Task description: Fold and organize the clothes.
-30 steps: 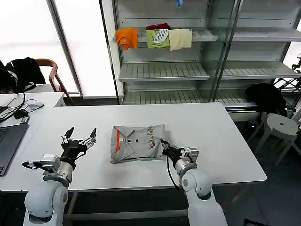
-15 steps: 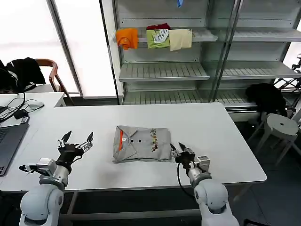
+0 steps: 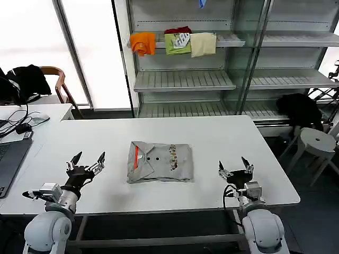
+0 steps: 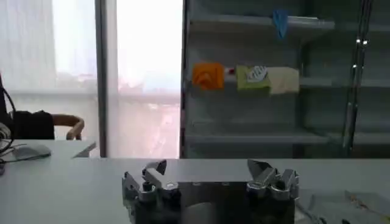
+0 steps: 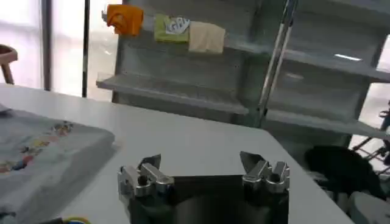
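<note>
A light grey shirt (image 3: 159, 162) lies folded into a rectangle in the middle of the white table (image 3: 222, 137). Its orange collar strip faces my left and the coloured chest print faces up. A corner of this shirt (image 5: 42, 152) shows in the right wrist view. My left gripper (image 3: 85, 163) hovers open over the table to the left of the shirt, holding nothing. To the right of the shirt my right gripper (image 3: 235, 167) stands open and apart from it, near the front edge. Both stand open above bare tabletop in the wrist views: left gripper (image 4: 208, 170), right gripper (image 5: 200, 165).
Behind the table a metal rack (image 3: 185, 79) holds orange (image 3: 143, 42), green (image 3: 178, 42) and cream (image 3: 203, 44) folded garments on its upper shelf. A laptop (image 3: 9, 159) and cables lie on a second desk at the far left. A chair with black clothing (image 3: 26, 79) and a stool (image 3: 318, 143) flank the table.
My right gripper has let go of the shirt's right edge and drawn back to the right, opening wide. The shirt's right side now lies flat. The left gripper barely moved.
</note>
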You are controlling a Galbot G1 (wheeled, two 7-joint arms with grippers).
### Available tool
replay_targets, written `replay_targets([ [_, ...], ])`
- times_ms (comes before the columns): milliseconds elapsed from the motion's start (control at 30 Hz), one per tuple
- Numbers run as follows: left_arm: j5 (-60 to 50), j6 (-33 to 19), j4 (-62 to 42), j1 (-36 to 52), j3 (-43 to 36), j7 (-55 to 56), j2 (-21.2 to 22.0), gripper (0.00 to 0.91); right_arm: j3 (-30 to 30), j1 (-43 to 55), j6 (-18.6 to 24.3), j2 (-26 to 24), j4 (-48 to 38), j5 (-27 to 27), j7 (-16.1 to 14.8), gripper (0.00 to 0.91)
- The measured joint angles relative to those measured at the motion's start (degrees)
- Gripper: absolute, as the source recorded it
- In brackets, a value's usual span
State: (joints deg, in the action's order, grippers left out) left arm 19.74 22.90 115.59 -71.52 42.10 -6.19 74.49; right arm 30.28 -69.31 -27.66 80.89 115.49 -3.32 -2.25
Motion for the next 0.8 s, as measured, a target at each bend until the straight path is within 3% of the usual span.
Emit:
replay_targets([
  [400, 2.64, -3.09, -0.17, -3.06, -0.63, 2.06, -0.62, 0.907, 1.14, -0.78, -1.22, -2.17, 3.32, -4.13, -1.29, 0.907],
  [800, 3.94, -6.25, -0.57, -5.84, -0.94, 2.6, -0.64, 0.907, 1.62, -1.78, 0.72, -2.5, 3.49, -2.25, -4.28, 0.907],
])
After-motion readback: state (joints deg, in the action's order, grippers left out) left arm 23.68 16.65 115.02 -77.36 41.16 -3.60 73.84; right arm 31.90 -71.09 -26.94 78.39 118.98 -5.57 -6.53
